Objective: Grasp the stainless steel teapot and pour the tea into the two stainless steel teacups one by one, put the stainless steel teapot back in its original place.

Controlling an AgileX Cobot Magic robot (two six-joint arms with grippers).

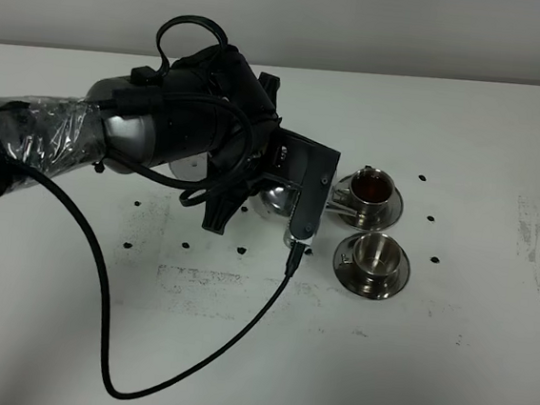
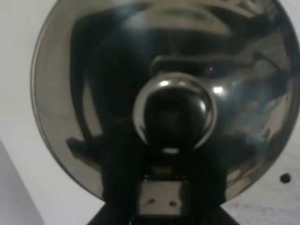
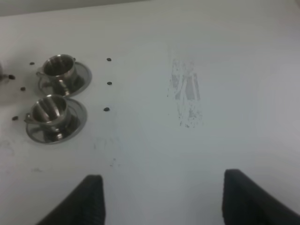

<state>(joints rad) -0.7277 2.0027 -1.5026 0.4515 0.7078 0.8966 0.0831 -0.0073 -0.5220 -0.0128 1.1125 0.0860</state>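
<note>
My left gripper (image 2: 161,199) is shut on the stainless steel teapot (image 2: 159,93), whose domed lid and round knob fill the left wrist view. From the high camera only a shiny sliver of the teapot (image 1: 272,199) shows under the left wrist, just left of the two stainless steel teacups. The far teacup (image 1: 372,186) holds reddish-brown tea. Bare steel shows inside the near teacup (image 1: 372,254). Each cup stands on a saucer. Both teacups (image 3: 58,69) (image 3: 47,111) also appear in the right wrist view, far from my open right gripper (image 3: 161,201). The original place is hidden under the left arm.
A black cable (image 1: 104,340) loops from the left arm across the table's front left. Small dark dots (image 1: 242,250) mark the white table around the cups. A scuffed grey patch (image 1: 539,238) lies at the right.
</note>
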